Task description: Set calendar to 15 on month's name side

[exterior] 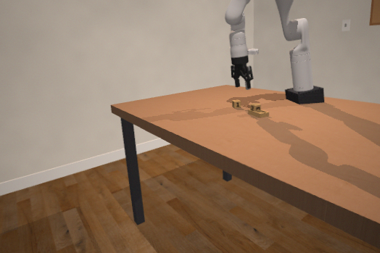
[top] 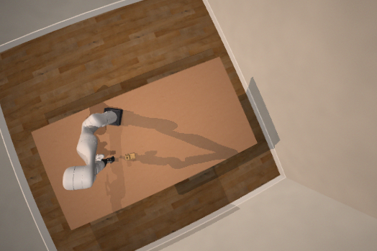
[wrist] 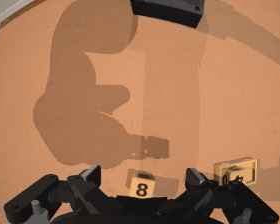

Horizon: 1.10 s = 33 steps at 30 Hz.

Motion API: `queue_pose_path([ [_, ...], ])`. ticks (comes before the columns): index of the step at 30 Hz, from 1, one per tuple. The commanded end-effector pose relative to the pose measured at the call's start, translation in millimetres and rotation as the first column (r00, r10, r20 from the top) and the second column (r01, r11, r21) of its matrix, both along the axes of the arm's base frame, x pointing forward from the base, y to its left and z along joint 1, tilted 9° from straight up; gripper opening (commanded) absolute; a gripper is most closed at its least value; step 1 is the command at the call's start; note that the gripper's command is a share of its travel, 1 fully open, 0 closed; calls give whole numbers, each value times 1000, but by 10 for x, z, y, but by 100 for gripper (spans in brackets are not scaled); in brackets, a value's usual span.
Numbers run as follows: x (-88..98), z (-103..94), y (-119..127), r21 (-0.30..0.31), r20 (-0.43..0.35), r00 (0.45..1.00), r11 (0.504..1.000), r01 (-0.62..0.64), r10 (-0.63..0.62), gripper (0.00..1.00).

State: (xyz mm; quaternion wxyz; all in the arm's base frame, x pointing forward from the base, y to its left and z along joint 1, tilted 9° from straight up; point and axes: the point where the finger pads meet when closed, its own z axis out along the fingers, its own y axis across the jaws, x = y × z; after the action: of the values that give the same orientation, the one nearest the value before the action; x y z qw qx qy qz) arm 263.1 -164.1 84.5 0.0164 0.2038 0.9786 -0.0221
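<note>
My gripper (top: 114, 159) (exterior: 242, 87) (wrist: 143, 177) is open and empty, above the table near the loose cube. The loose cube (exterior: 236, 104) (wrist: 142, 188) stands on the table outside the tray. It shows a 1 towards the exterior camera and an 8 in the wrist view, where it lies between the fingertips' outlines. The tray (exterior: 258, 114) (wrist: 236, 162) lies flat on the table, to the right of the loose cube in the wrist view. Another cube (exterior: 255, 107) is in the tray; a 4 shows on it in the wrist view. The month's name is not readable.
The robot's black base (top: 118, 121) (exterior: 304, 95) (wrist: 168, 12) stands on the table (top: 187, 101) (exterior: 203, 127), beyond both the tray and the loose cube in the wrist view. Arm shadows fall across the table and around the cubes. The table's edges show in the top and exterior views.
</note>
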Motion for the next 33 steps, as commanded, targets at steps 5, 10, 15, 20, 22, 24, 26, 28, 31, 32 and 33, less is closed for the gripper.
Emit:
queue_pose_path([
  [5,32,49,-31,-12,7,957,957,-289,289,100],
  [10,63,77,-46,-30,-3,862,862,-507,507,100],
  [15,85,95,-56,-41,-10,787,787,-616,616,100],
  [20,126,127,-71,-59,-26,649,647,-760,760,100],
  [22,143,140,-77,-65,-34,593,591,-804,804,100],
  [24,159,153,-83,-71,-41,539,535,-842,841,100],
  [26,175,165,-88,-76,-48,487,482,-873,872,100],
  [28,182,171,-90,-78,-52,462,457,-886,886,100],
  [31,196,182,-95,-82,-59,414,409,-909,908,100],
  [32,203,187,-97,-84,-63,392,387,-918,918,100],
  [33,210,192,-99,-86,-66,372,366,-927,926,100],
])
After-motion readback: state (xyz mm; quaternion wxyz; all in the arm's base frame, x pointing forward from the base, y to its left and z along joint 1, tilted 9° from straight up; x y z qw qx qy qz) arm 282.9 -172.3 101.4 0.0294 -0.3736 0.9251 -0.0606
